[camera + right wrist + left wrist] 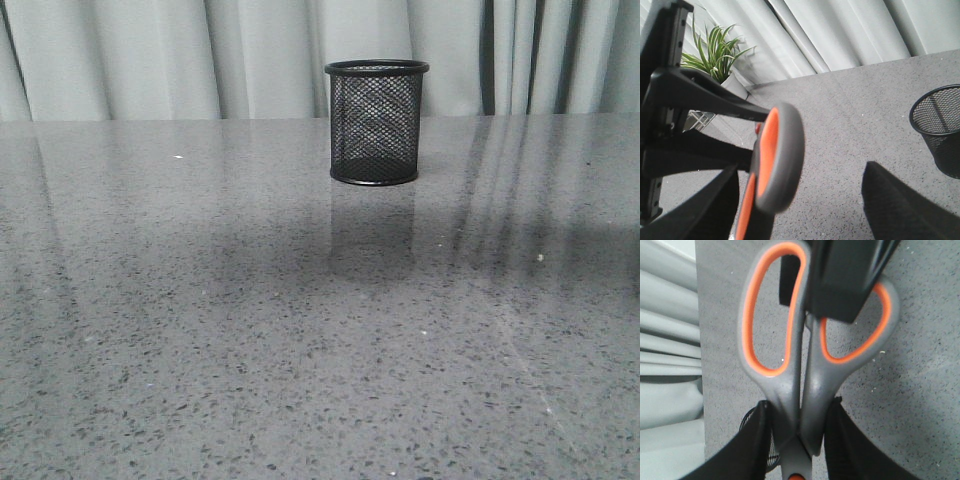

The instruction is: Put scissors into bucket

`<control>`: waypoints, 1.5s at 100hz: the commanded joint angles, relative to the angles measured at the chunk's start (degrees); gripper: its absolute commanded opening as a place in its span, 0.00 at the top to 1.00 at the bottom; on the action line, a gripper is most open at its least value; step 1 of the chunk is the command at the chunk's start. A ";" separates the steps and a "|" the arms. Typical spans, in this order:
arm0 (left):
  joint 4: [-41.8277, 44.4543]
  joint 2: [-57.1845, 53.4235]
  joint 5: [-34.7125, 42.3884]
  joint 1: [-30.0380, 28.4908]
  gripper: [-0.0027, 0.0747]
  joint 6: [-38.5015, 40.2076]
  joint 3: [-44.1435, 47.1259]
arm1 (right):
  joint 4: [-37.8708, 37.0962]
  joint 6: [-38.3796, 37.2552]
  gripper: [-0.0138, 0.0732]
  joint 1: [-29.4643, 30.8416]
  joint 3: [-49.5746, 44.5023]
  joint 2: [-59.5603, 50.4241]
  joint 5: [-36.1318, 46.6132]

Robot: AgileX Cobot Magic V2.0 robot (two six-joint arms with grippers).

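Scissors [800,390] fill the left wrist view, their grey handles lined in orange, the orange pivot dot just showing at the frame's edge. Left gripper [799,440] has its two black fingers [752,440] closed against the shanks just below the loops, one finger on each outer side, so the scissors are clamped between them. A black part of the arm covers much of one loop. Beside one finger a bit of black wire mesh shows, too little to place.

Right gripper [800,210] stands spread wide, its fingers [900,205] well apart. One scissor loop [777,160] hangs between them, seen edge-on and near the other finger; whether it touches that finger cannot be told. Dark arm parts hold that loop from the far side. The bucket [940,130] stands on the table off to one side, well apart from the scissors.

From the front, neither arm is in view. The bucket [376,122] stands upright toward the far edge of the grey speckled table [250,330], which mirrors it faintly. Pale curtains [150,55] hang behind, and a green potted plant [715,50] stands by them in the right wrist view.
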State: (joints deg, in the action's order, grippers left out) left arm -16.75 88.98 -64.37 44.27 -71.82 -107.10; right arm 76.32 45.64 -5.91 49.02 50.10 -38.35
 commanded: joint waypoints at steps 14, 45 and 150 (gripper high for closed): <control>-1.49 -2.55 4.31 2.41 0.97 0.73 -1.86 | 3.69 0.81 0.32 -0.12 2.02 -0.03 1.72; -2.11 -2.55 4.98 2.64 0.96 0.81 -1.86 | 3.69 0.81 0.82 -0.12 2.02 -0.03 1.49; -3.55 -10.66 0.78 -26.14 0.30 18.79 -2.00 | -34.78 -15.36 0.89 0.07 33.04 20.35 -5.82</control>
State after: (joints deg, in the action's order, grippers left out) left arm -17.99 81.19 -65.20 21.65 -54.07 -107.28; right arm 46.60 34.95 -6.25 75.07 67.47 -43.75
